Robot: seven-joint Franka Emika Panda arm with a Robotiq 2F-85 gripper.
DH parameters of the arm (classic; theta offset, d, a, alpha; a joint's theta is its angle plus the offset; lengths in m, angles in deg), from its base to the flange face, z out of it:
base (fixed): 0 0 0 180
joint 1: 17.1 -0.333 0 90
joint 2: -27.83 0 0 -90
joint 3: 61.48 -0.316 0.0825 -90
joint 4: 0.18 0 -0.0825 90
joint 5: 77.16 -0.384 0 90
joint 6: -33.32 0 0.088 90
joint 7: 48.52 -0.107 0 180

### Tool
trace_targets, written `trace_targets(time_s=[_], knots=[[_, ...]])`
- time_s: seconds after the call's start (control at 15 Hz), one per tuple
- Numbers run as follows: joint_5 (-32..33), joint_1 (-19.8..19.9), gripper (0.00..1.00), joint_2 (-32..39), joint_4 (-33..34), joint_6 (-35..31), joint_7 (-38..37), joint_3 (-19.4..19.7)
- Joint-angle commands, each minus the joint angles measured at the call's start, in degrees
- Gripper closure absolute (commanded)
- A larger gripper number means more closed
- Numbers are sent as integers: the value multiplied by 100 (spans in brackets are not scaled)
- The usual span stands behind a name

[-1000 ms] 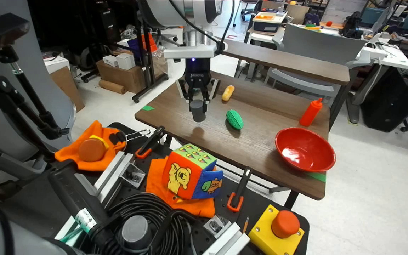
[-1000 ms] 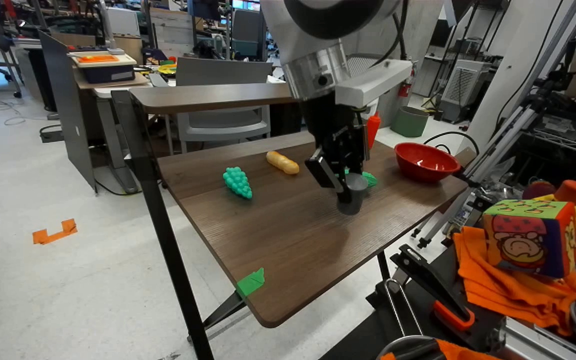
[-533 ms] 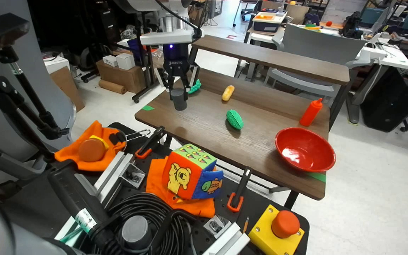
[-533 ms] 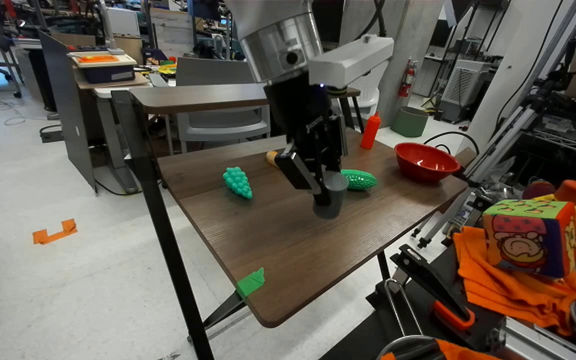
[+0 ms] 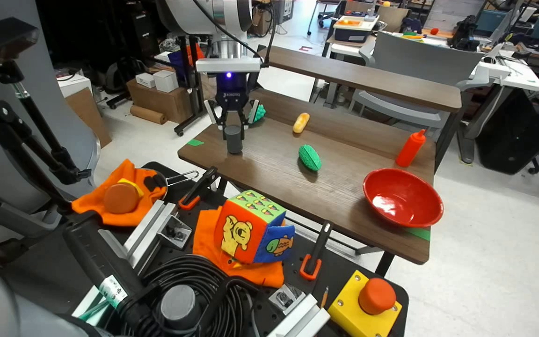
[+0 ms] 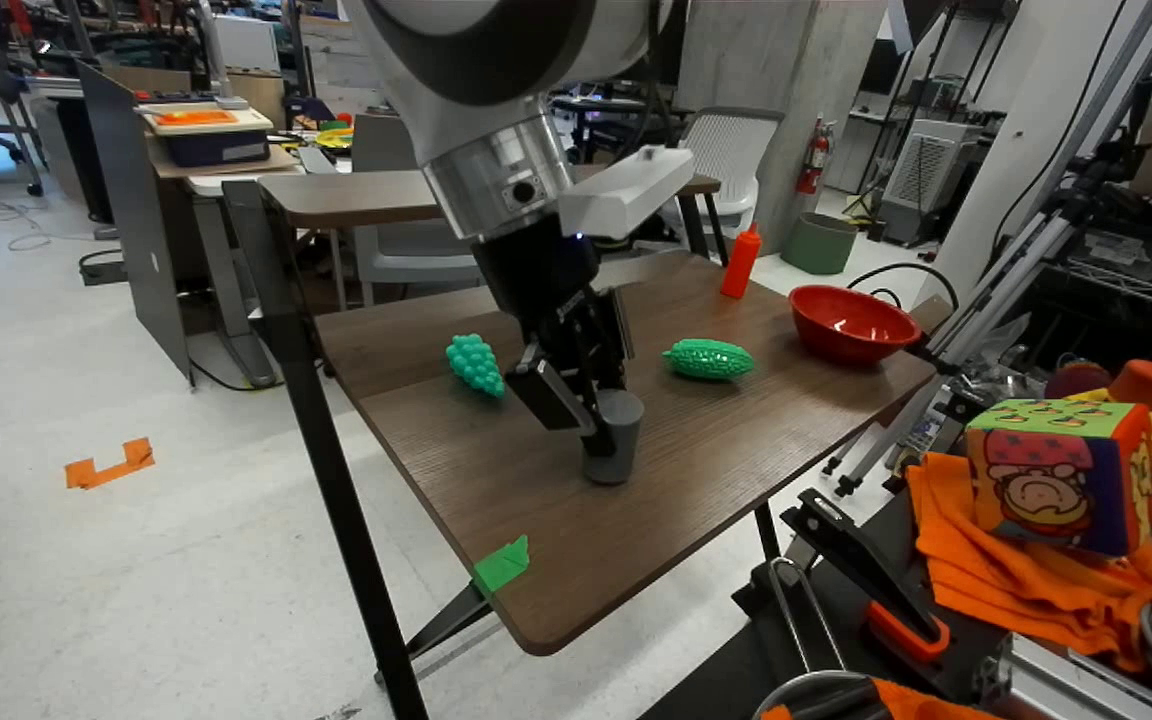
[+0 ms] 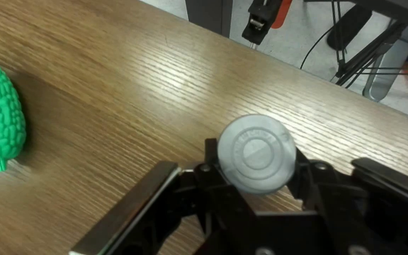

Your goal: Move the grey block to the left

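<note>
The grey block (image 5: 234, 144) is a matte grey, round, stubby cylinder. It stands about upright at the left end of the brown table (image 5: 269, 164) in an exterior view. It also shows in an exterior view (image 6: 618, 445) and in the wrist view (image 7: 257, 153), where its round ringed top faces the camera. My gripper (image 5: 234, 133) points down and is shut on the block, a black finger against each side. The block's base is at or just above the tabletop; I cannot tell whether it touches.
A green corn-like piece (image 5: 310, 157), a yellow piece (image 5: 301, 123) and a green grape-like piece (image 6: 475, 365) lie on the table. A red bowl (image 5: 403, 197) and a red bottle (image 5: 411, 148) stand at the far end. Green tape (image 6: 502, 564) marks a corner.
The gripper has carried the grey block toward the table end with the grape-like piece. Over the last half second it has lowered toward the tabletop. The other pieces have not moved.
</note>
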Motion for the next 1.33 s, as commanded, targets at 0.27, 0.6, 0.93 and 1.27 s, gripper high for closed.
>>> trace_targets(time_s=[0.27, 0.6, 0.93, 1.27], knots=[[41, -190, 80, 1031, 1548, 943, 981, -95], [154, -260, 24, 1204, 1841, 1134, 1318, -52], [354, -240, 0, 605, 1044, 738, 1013, 34], [61, 52, 0, -843, -361, -25, 329, -25]])
